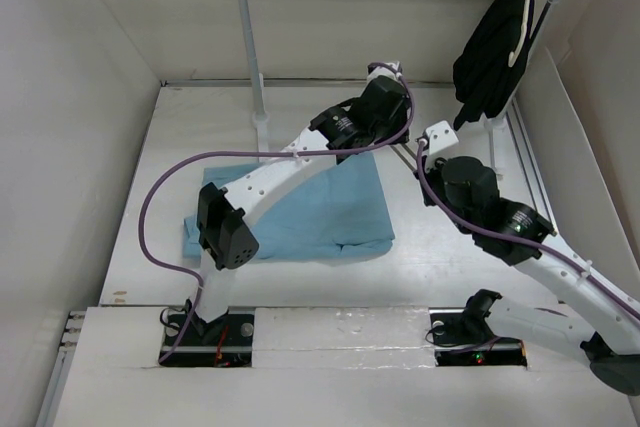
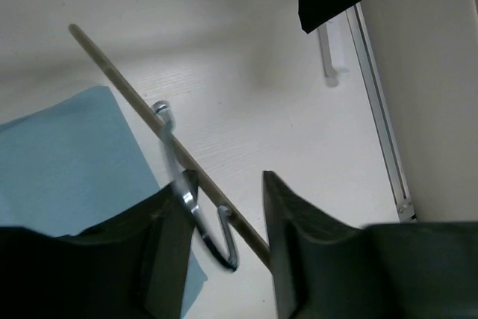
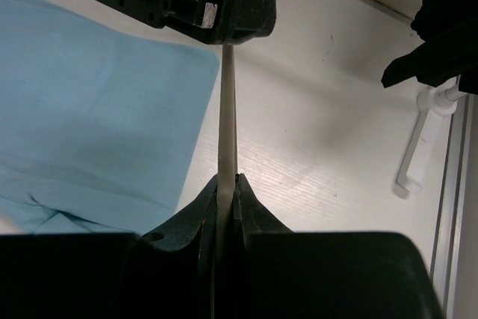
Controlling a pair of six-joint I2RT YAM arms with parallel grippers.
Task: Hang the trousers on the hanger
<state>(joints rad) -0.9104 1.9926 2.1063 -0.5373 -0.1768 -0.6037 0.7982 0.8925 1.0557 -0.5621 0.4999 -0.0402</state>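
Observation:
The light blue trousers (image 1: 300, 212) lie folded flat on the table; they also show in the left wrist view (image 2: 67, 155) and the right wrist view (image 3: 97, 125). The thin hanger (image 1: 403, 157) is held off the table to their right. My right gripper (image 3: 226, 181) is shut on its slim bar (image 3: 228, 110); in the top view it (image 1: 428, 152) sits right of the trousers. My left gripper (image 2: 224, 214) is open, with its jaws on either side of the bar (image 2: 134, 95) and the wire hook (image 2: 168, 128). In the top view it (image 1: 385, 107) is above the trousers' far right corner.
A black garment (image 1: 495, 47) hangs on a cream-white hanger from the rail at the back right. A rack pole (image 1: 250, 47) stands at the back. A white rack foot (image 2: 328, 50) and a metal track (image 2: 381, 117) run along the right wall.

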